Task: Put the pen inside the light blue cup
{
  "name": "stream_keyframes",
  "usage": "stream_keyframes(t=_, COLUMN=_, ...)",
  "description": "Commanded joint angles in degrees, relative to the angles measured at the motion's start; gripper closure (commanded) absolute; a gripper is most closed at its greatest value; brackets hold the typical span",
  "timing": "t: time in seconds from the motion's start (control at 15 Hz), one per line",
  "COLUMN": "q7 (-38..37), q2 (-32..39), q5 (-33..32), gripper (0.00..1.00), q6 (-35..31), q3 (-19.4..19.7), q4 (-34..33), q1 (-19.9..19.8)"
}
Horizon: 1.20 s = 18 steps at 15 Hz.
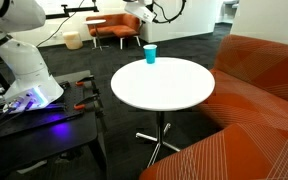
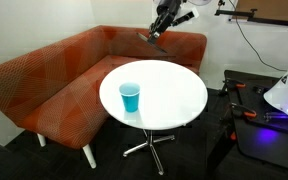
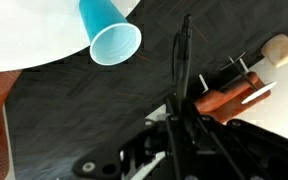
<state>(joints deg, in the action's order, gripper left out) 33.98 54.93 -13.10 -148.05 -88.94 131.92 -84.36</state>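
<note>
My claw point(image 3: 179, 125) is closed down narrow on the thin, dark, stick-like pen point(image 3: 182, 65). In the wrist view the pen stands up from between my fingers as a slim black line, and nothing else is in my grip. In an exterior view I hang high in the air with the pen point(image 2: 147, 38) poking out below me, well above the round white worktop point(image 2: 174, 95) and in front of the orange fabric corner sofa point(image 2: 44, 75).

The small light blue tapered plastic cup point(image 3: 112, 35) stands upright on the worktop near its edge. Both exterior views show it there, alone point(image 1: 150, 54) point(image 2: 130, 97). From my wrist I look into its open mouth, and it looks empty. It sits up and to the left of the pen's tip in that picture, with dark carpet point(image 3: 74, 110) behind the pen rather than the cup's rim.

So I judge the pick-up done: the pen is off any surface and held firmly. The carry is not finished, since the pen is well apart from the cup and not lined up over it. What is left is to bring the tip over the mouth, lower it inside, and let go. The cup is light and narrow-based, so a nudge at the rim could tip it.
</note>
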Motion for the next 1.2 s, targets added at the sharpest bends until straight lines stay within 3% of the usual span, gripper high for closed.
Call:
stream_keyframes(t=0.0, q7=10.0, q2=1.3, q5=-2.8, gripper=0.97, q6=3.9, q3=-0.1, q4=0.3, q1=-1.6)
stream_keyframes(t=0.6, q7=41.3, q2=0.9, q5=-2.4, gripper=0.97, q6=14.2, q3=4.0, q4=-4.7, q1=0.7)
stream_keyframes(t=0.67, q7=37.7, q2=-1.7, q5=0.2, gripper=0.89, q6=10.8, q3=4.2, q4=-2.6, q1=0.5)
stream_keyframes(t=0.87, q7=41.9, q2=-1.6, q5=0.4, gripper=0.89, q6=11.9, q3=4.7, q4=-3.6, q1=0.6)
stream_keyframes(t=0.93, q7=42.0, q2=-1.6, q5=0.4, gripper=0.97, q6=11.9, q3=4.7, q4=-3.6, q1=0.6)
stream_keyframes(t=1.13, q7=50.8, q2=1.6, q5=-0.2, gripper=0.97, q6=13.1, q3=4.9, q4=-4.9, q1=0.9)
